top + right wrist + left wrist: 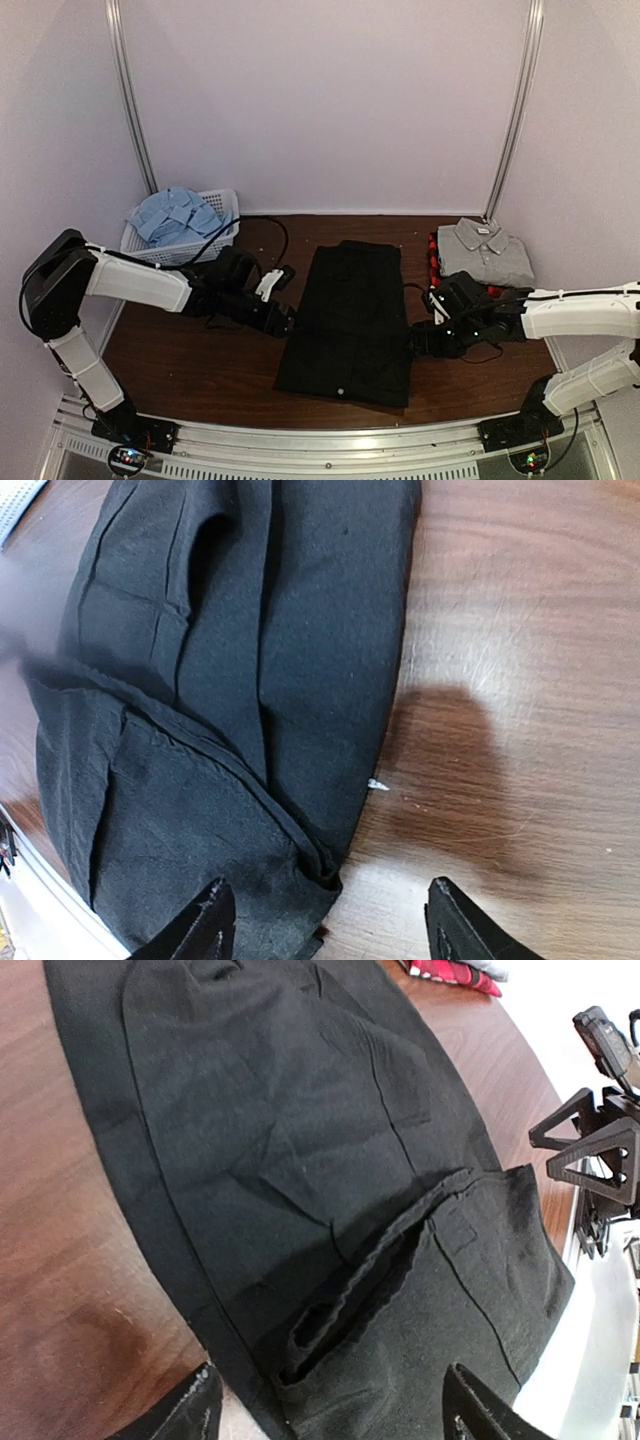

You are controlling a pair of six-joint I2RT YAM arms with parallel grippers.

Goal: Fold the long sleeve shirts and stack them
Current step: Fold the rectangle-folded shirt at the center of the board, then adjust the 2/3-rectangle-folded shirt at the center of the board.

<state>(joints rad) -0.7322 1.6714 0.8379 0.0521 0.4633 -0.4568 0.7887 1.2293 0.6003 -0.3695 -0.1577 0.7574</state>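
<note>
Now the black shirt (350,320) lies flat in the middle of the tabletop (200,360), its sides already turned in so that it forms a long, narrow panel running from the near edge toward the back wall. The left jaws sit low at its left edge and the right jaws at its right edge. Both pairs stand apart and released, with cloth below them but nothing pinched.

By my reading, the lengthwise folds are done and the crosswise fold is in hand. The next move would call for each side to take hold of the near end, through all layers at once, and carry it evenly toward the far end so the panel halves without skewing. After that it belongs on the pile at the far right, where the grey shirt (487,250) rests folded on the red plaid shirt (436,262). The light blue shirt (175,215) is heaped unfolded in the white basket (228,205) at the far left.

The black cloth is matte and woven, limp, with stitched seams, soft creases and a thick rolled ridge where a tucked layer bunches. The tabletop is glossy dark wood grain.
</note>
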